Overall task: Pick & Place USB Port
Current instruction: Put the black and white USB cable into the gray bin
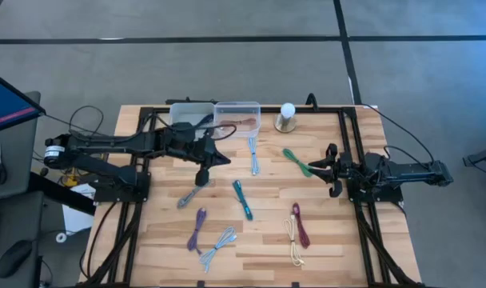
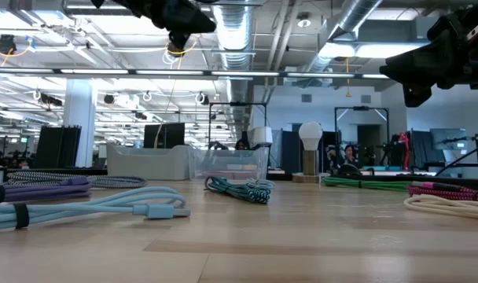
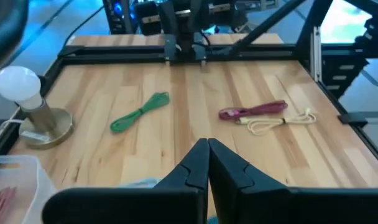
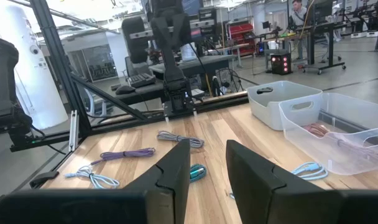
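Observation:
Several bundled USB cables lie on the wooden table: light blue, green, teal, grey, purple, a second light blue, maroon and cream. My left gripper hovers above the table between the bins and the teal cable, shut on nothing. My right gripper hangs raised beside the green cable's right end, with its fingers open.
A grey bin and a clear bin holding a reddish cable stand at the table's far edge. A bulb lamp stands to their right. Black frame rails run along both sides. Bare wood lies between the cables mid-table.

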{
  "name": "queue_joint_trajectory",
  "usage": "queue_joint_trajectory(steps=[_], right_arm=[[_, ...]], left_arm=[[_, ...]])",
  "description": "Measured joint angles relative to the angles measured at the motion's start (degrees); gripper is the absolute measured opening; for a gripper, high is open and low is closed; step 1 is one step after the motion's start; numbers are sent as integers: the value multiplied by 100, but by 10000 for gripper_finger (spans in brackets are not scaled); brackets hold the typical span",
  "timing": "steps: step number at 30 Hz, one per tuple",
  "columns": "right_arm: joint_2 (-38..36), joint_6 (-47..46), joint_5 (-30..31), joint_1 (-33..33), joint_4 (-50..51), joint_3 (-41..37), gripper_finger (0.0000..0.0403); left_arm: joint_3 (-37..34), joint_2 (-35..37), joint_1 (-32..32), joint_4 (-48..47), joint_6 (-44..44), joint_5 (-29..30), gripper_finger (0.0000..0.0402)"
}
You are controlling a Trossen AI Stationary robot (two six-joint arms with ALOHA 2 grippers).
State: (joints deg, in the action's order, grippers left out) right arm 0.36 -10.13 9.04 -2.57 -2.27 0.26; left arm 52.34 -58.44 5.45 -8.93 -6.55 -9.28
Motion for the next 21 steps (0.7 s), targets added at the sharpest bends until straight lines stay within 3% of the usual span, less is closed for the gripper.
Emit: queue_joint_trajectory(steps=[3,6,9,15,21], right_arm=[[-1,0,-8,-2,1,0,98],[0,-1,-13,-2,1,0,98],[0,-131,-13,-2,1,1,98],[0,-239,-13,-2,4,-1,98],[0,-238,-11,-2,3,1,98]], left_arm=[[0,275,48,-324,0,188,5],[0,654,61,-896,253,1133,5],[0,1038,72,-1742,1115,1962,4],[0,1362,-37,-3443,3271,2027,4],[-2,945,-132,-4495,4328,1831,4]])
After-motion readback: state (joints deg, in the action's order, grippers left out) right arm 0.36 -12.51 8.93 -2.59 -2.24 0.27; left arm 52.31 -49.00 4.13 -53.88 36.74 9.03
